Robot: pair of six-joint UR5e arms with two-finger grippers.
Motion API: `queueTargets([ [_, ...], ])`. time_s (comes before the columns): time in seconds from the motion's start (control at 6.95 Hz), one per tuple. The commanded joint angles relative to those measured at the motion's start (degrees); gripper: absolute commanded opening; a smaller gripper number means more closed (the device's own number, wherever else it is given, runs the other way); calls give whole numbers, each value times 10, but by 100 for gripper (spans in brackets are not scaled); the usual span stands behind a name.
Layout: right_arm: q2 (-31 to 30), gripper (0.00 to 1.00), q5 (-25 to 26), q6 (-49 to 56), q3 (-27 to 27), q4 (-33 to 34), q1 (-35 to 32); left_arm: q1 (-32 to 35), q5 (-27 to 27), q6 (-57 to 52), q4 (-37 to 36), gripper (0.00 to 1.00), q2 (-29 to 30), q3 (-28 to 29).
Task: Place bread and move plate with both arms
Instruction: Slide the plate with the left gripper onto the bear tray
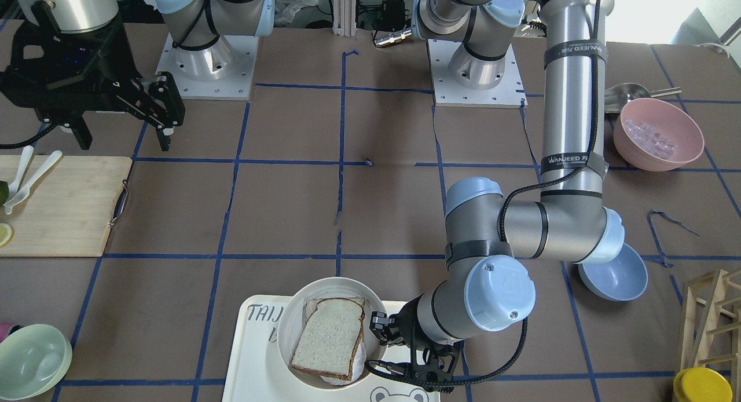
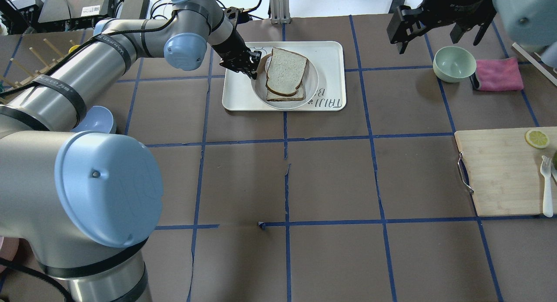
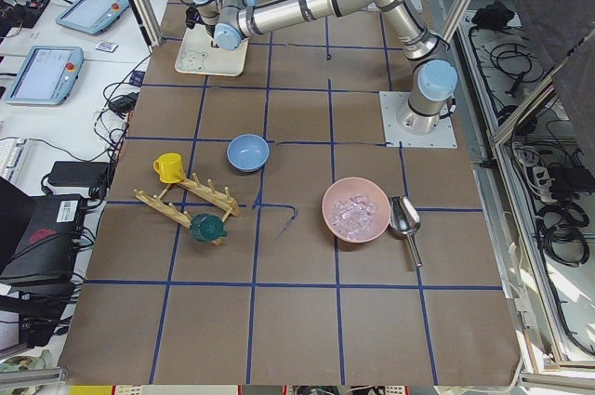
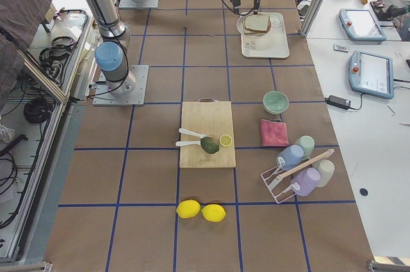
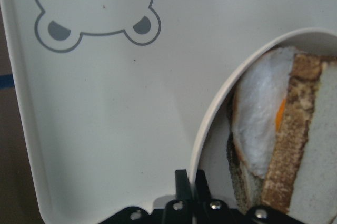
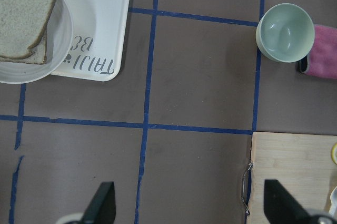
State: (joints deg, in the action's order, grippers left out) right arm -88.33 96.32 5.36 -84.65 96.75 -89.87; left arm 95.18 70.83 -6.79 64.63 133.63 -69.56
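Bread (image 2: 285, 70) – flat atop second slice (image 2: 285, 96) in plate (image 2: 314, 82), long axis roughly toward-away from robot, slightly skewed. Plate held just above tray (image 2: 330, 58). Left pincer (image 5: 191, 184) nipped tight on plate rim – arm stretched far out, wrist low. Right pincer (image 6: 192, 203) spread wide, empty, above surface (image 2: 330, 180).

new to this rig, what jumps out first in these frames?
The bread lies on a second slice in the plate, which is held just above the tray at the table's far edge. An egg-like filling shows between the slices. The left gripper pinches the plate's rim with its arm stretched far out, while the right gripper hangs wide open above the table, near the green bowl.
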Motion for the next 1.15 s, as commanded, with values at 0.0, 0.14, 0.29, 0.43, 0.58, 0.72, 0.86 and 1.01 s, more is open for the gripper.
queueTargets([
  [0.0, -3, 100, -4, -2, 2, -2, 7, 0, -14, -11, -2, 0, 32, 28],
  [0.14, -2, 100, -31, -1, 3, -3, 7, 0, -16, -11, -2, 0, 37, 28],
  [0.29, -1, 100, -24, 2, 4, -4, 7, 0, -15, -10, -2, 0, 39, 28],
  [0.43, -3, 100, -23, 2, 5, -7, 7, 0, -15, -9, -2, 99, 39, 28],
  [0.58, -2, 100, -24, 2, 1, -5, 6, 0, -14, -9, -2, 100, 36, 28],
  [0.72, -1, 100, -25, 4, 0, -5, 6, 0, -11, -7, 5, 100, 22, 29],
  [0.86, 0, 100, -25, 4, 6, -3, 7, -2, -8, -8, 25, 100, 4, 28],
  [1.01, 2, 100, -20, 5, 4, -4, 7, -1, 69, -9, 57, 100, -31, 25],
])
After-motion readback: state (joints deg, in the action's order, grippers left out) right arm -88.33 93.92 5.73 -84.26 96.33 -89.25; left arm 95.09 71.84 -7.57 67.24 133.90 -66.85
